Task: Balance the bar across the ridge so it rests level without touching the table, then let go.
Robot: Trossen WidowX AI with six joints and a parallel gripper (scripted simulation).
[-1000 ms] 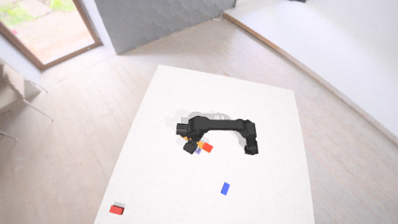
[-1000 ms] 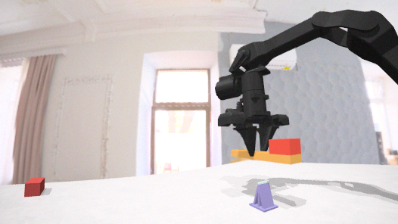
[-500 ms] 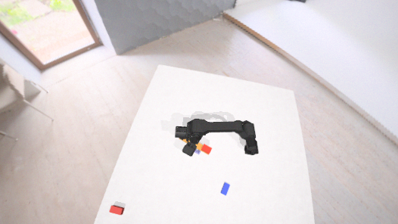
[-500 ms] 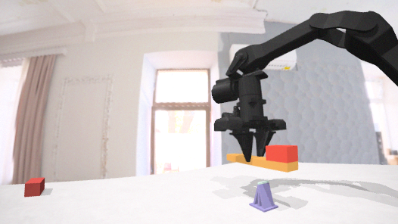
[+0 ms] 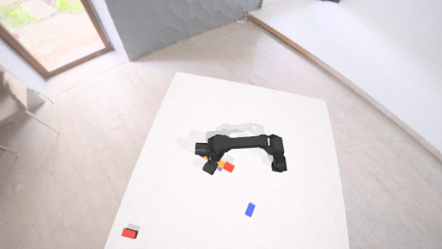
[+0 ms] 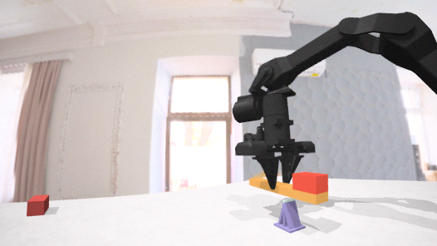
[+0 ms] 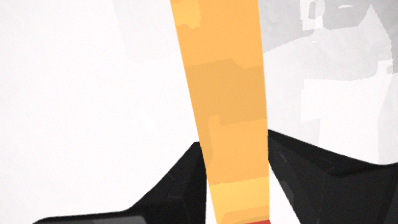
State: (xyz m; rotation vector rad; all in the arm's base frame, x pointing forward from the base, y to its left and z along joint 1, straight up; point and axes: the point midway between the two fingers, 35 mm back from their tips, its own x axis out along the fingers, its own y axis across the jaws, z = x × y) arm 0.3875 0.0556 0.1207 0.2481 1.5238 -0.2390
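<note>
The gripper (image 5: 211,166) (image 6: 280,185) (image 7: 232,143) is pinching the long orange bar (image 5: 221,163) (image 6: 286,189) (image 7: 227,90). A red block (image 5: 228,166) (image 6: 310,183) (image 7: 257,222) sits on one end of the bar. The bar is up off the white tabletop (image 5: 294,202) (image 6: 137,224) (image 7: 75,90). The purple ridge (image 5: 219,169) (image 6: 289,217) stands on the tabletop, and its top looks free of the bar. So I think this is the part where the bar gets lined up and brought down. Next, the ridge should go under the bar, nearer the heavy red end. Then the bar must come down softly and flat. Let go too soon, and one end may tip down.
</note>
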